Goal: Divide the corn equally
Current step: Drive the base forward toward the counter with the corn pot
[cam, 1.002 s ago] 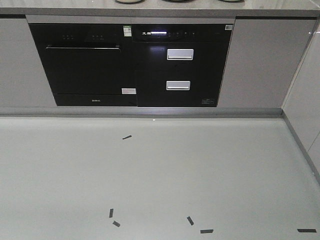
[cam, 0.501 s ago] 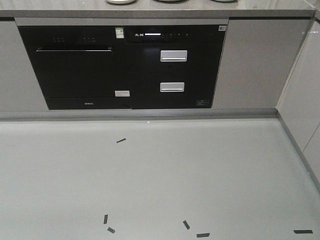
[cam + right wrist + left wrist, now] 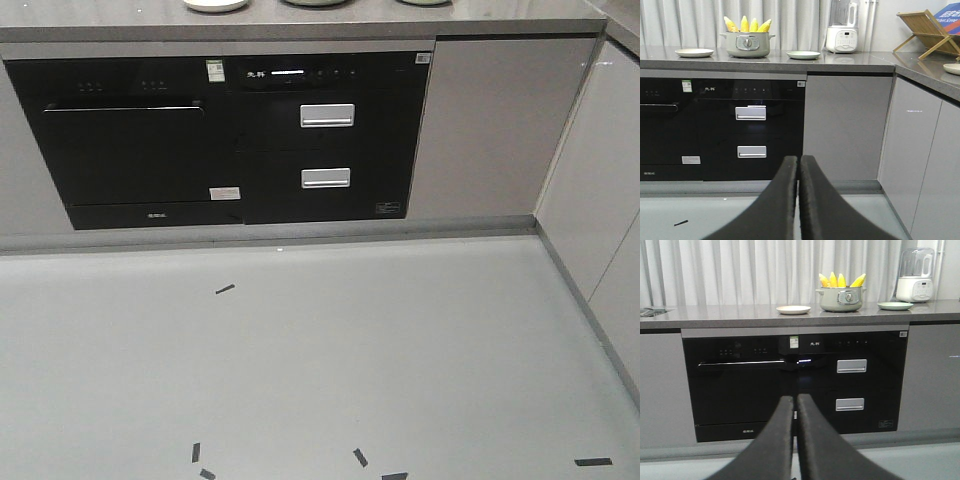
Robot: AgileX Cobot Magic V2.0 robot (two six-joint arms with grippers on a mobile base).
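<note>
Well beyond the left gripper (image 3: 795, 402) and right gripper (image 3: 799, 162), both closed and empty, four cobs of corn (image 3: 842, 280) stand in a grey pot (image 3: 840, 301) on the counter (image 3: 730, 316), between a white plate (image 3: 793, 310) and a green plate (image 3: 895, 305).

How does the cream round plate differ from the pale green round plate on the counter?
Colour: the cream round plate is off-white, the pale green round plate greenish. Place: the cream plate lies left of the grey-green pot, the green plate right of it. Both are shallow and empty.

A white blender (image 3: 841, 27) and wooden dish rack (image 3: 918, 22) stand on the grey counter (image 3: 860, 59) above black built-in appliances (image 3: 130, 150).
</note>
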